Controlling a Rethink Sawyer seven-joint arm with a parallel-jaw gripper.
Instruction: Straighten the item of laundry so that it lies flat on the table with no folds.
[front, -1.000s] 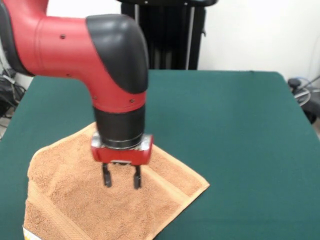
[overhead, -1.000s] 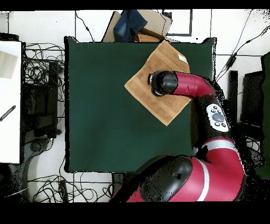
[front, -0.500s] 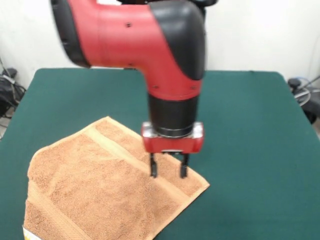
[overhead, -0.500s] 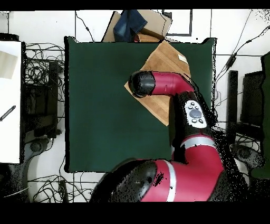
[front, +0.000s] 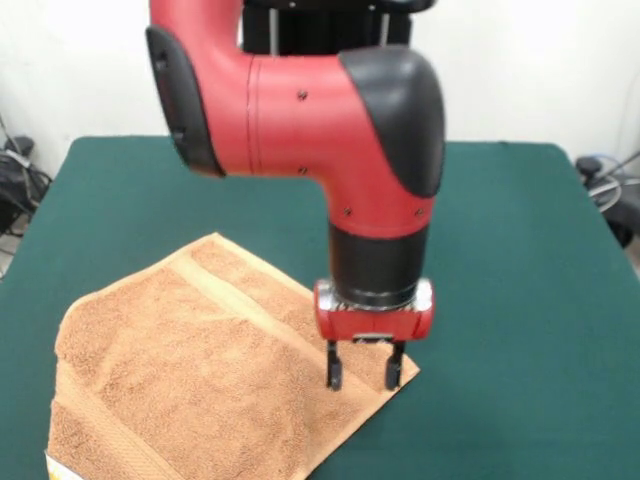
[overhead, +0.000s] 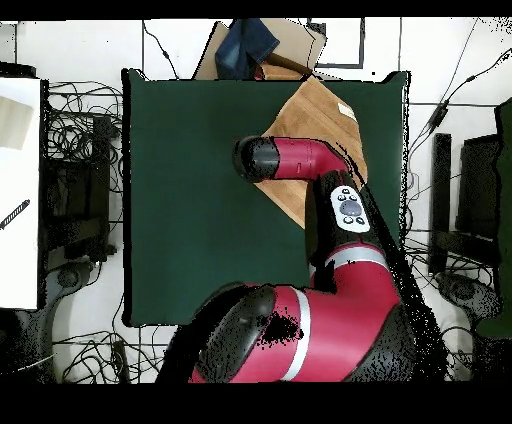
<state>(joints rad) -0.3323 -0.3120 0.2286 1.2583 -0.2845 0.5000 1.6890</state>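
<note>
The orange-tan towel (front: 190, 370) lies spread on the green table (front: 500, 250) at the front left, with a woven band running across it and a slight hump along its left edge. Its white-yellow tag (front: 55, 466) shows at the bottom left corner. My gripper (front: 363, 379) points straight down just above the towel's right corner, open, with nothing between its fingers. In the overhead view the towel (overhead: 318, 118) lies near the table's (overhead: 190, 200) upper right corner, and the arm's wrist (overhead: 258, 158) covers the towel's left corner and hides the gripper.
A cardboard box with a blue cloth (overhead: 258, 45) sits just past the table's top edge in the overhead view. Cables lie on the floor round the table. The black pedestal (front: 330, 20) stands behind the arm.
The gripper has moved from over the towel's middle to its right corner in the front view and has stayed at about the same height. The towel has not moved.
</note>
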